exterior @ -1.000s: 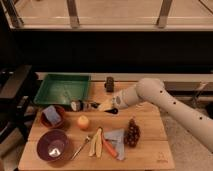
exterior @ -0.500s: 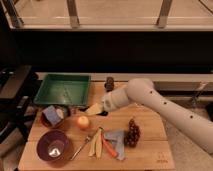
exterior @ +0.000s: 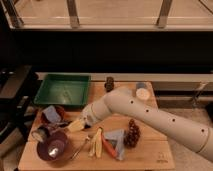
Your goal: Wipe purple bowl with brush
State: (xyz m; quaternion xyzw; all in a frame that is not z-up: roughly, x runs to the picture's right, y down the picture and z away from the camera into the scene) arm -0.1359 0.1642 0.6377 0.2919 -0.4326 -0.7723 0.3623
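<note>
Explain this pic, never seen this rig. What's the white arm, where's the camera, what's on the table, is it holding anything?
That is a mobile robot's single white arm, reaching in from the right. Its end effector, a two-finger clamp, is shut, apparently on a slim black-handled brush whose whitish head sits by the rim of a deep dark purple bowl. There is one camera, looking down at the wooden table; where it is mounted isn't known. Also there: a green plastic tray, a small reddish-brown bowl with blue cloth, a silver spoon and dark grapes.
</note>
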